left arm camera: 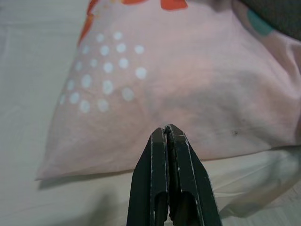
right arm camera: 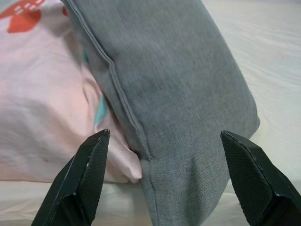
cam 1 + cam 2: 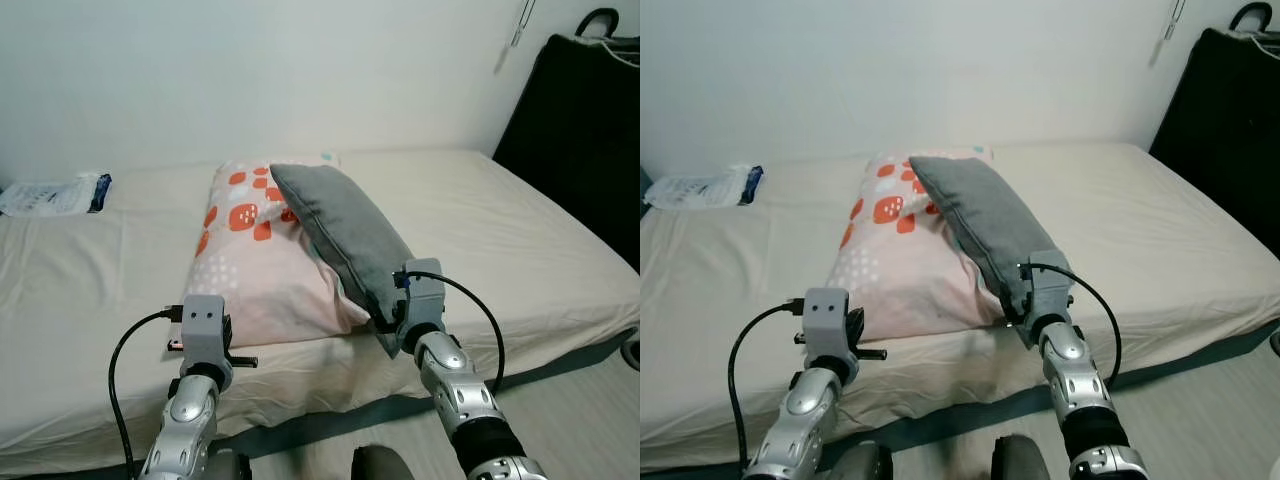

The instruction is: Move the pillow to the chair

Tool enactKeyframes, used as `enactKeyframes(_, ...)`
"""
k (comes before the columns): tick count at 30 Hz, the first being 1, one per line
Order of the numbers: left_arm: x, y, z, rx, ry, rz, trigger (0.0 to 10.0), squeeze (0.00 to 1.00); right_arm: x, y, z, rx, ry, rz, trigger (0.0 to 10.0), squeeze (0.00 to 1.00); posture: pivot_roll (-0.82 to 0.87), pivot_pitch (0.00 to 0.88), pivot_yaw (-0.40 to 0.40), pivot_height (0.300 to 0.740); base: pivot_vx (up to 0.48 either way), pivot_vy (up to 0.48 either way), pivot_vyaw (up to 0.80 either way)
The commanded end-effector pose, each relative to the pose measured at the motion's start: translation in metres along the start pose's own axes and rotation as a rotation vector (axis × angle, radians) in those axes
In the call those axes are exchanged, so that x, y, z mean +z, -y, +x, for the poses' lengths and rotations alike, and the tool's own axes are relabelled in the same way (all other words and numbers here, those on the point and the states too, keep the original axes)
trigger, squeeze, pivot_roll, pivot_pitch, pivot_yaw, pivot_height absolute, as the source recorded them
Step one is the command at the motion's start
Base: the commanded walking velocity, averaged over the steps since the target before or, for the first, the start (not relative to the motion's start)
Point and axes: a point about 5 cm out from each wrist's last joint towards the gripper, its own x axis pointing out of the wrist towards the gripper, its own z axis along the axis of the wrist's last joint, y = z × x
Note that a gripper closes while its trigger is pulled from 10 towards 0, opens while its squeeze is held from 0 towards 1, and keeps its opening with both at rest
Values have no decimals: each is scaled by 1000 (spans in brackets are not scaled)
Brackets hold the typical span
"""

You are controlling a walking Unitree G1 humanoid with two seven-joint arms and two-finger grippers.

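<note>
Where the grey pillow (image 3: 345, 240) leans across the pink patterned pillow (image 3: 262, 265) on the bed (image 3: 520, 220), its near end is hidden behind the right gripper (image 2: 164, 160), fingers spread wide around it. Left gripper (image 1: 168, 136), fingers pressed together, points at the pink pillow's edge.

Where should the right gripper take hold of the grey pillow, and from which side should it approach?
Probably the near narrow end of the grey pillow, approached from the bed's front edge. That end faces the open right gripper, whose fingers already flank it, and it lies against the pink pillow beside it.
</note>
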Motion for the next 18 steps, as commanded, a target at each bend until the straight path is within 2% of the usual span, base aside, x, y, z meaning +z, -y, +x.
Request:
enactKeyframes(1,2,5,-1,-24,5,-12,10000,0,1,2,2,-13,3,0,10000,0,42,0,-71,611,0,0,0)
enactKeyframes(5,6,12,1,-86,20,-7,10000,0,3,6,4,-42,6,11,10000,0,43,0,-68,597,0,0,0)
enactKeyframes(9,7,12,3,-87,16,-3,10000,0,7,8,6,-53,16,13,10000,0,40,0,-65,584,0,0,0)
enactKeyframes(18,13,7,6,-95,33,-17,10000,0,16,9,12,-62,26,10,10000,0,41,0,-62,584,0,0,0)
